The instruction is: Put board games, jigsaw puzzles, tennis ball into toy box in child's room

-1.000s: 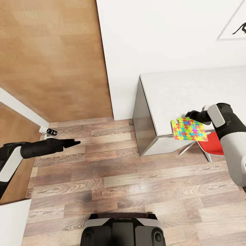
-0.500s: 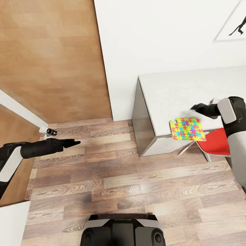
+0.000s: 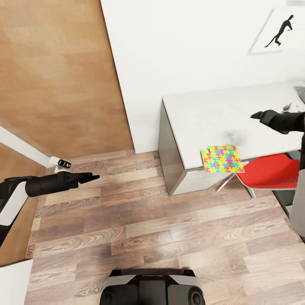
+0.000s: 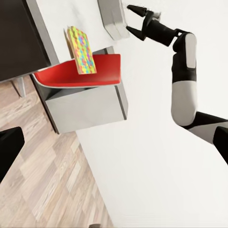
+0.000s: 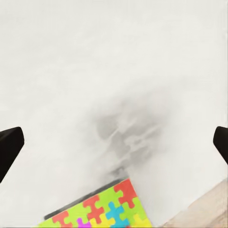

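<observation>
- Pale desk [image 3: 199, 114] carrying puzzle [image 3: 222, 159], overhanging front edge above red chair [image 3: 271, 171].
- Right gripper [image 3: 255, 115] empty, jaws spread wide; left gripper [image 3: 94, 176] jaws unclear.
- Probably thin, stiff, light: pinch overhanging edge.

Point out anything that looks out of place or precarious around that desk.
The jigsaw puzzle lies at the table's front edge, part of it overhanging above the red chair, so it could slip off. The open right gripper hovers over the tabletop, apart from the puzzle.

Open right claw [image 4: 134, 19] above table [image 4: 66, 14]
</observation>
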Controlling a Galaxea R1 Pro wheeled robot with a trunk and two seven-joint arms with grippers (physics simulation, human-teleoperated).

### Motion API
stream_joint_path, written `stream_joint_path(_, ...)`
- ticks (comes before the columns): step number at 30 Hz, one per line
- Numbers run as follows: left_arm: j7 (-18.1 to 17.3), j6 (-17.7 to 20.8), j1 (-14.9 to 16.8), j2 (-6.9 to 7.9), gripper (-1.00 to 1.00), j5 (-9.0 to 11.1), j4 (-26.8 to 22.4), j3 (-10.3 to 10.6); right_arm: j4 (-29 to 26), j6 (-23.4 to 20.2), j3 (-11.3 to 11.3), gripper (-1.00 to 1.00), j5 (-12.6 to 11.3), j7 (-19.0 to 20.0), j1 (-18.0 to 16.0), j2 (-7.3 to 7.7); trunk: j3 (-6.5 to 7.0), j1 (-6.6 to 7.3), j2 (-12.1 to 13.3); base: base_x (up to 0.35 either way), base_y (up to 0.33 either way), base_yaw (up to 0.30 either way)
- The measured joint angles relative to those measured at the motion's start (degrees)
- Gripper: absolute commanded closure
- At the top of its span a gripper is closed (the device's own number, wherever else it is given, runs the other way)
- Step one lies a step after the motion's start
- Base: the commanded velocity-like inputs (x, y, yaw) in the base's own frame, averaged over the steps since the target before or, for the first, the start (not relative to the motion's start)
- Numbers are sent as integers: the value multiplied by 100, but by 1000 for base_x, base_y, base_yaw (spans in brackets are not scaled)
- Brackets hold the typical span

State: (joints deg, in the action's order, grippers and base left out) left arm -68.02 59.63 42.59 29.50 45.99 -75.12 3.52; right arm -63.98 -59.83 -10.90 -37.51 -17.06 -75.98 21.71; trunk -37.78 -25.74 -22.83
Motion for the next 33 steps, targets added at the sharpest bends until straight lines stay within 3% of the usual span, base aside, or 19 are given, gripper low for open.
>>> stream_joint_path(1, 0, 0, 0, 1, -100, -2, 3, 2, -50, 0, -27, -100, -120, 1, 60, 19, 9, 0, 0, 0, 0, -125)
stream_joint_path(4, 1, 0, -6, 6, -100, -11, 12, 5, -203, 0, -100, -100, -1134, 5, 506, 340, 34, 0, 0, 0, 0, -125)
stream_joint_path(5, 1, 0, -11, 7, -100, -13, 16, 6, -231, 0, -109, -100, -1717, 9, 750, 539, 43, 0, 0, 0, 0, -124)
stream_joint_path(7, 1, 0, -27, 8, -100, -17, 24, 6, -295, 0, -100, -100, -3166, 14, 1371, 948, 60, 1, 0, 0, 0, -116)
stream_joint_path(8, 1, 0, -30, 7, -100, -21, 29, 7, -341, 1, -92, -100, -3584, 17, 1563, 1037, 69, 0, 0, 0, 0, -117)
stream_joint_path(10, 5, 0, -38, 7, -100, -34, 69, 10, -793, 1, -62, -100, -5011, 32, 2366, 1262, 85, 1, 0, 0, 0, -124)
stream_joint_path(12, 8, 0, -46, 2, -100, -49, 88, 17, -1492, 0, -49, -100, -6111, 44, 3335, 1351, 103, 1, 0, 0, 0, -129)
stream_joint_path(13, 8, 0, -47, 1, -100, -52, 92, 19, -1663, 0, -51, -100, -6321, 45, 3596, 1356, 112, 0, 0, 0, 0, -133)
stream_joint_path(15, 9, -1, -54, 0, -100, -57, 99, 29, -2174, -1, -66, -100, -6767, 64, 4467, 1351, 129, 1, 0, 0, 0, -135)
stream_joint_path(16, 12, -4, -55, -2, -100, -59, 103, 34, -2327, -1, -70, -100, -6883, 108, 4835, 1342, 137, 1, 0, 0, 0, -136)
stream_joint_path(20, 25, -7, -58, -24, -100, -67, 121, 50, -2530, 0, -61, -100, -7046, 520, 5703, 1259, 172, 0, 0, 0, 0, -137)
stream_joint_path(25, 47, -25, -90, -49, -100, -72, 147, 66, -2594, 2, -40, -100, -6869, 1202, 6608, 1003, 215, 0, 0, 0, 0, -134)
stream_joint_path(27, 56, -39, -134, -55, -100, -72, 190, 68, -2584, 4, -32, -100, -6614, 1413, 6882, 903, 233, 0, 0, 0, 0, -113)
stream_joint_path(29, 62, -55, -181, -59, -100, -77, 258, 68, -2558, 6, -27, -100, -6209, 1640, 7092, 758, 250, 0, 0, 0, 0, -100)
stream_joint_path(33, 70, -106, -362, -39, -100, -136, 629, 68, -2344, 7, -73, -100, -4790, 2523, 7382, 193, 284, 0, 0, 0, 0, -91)
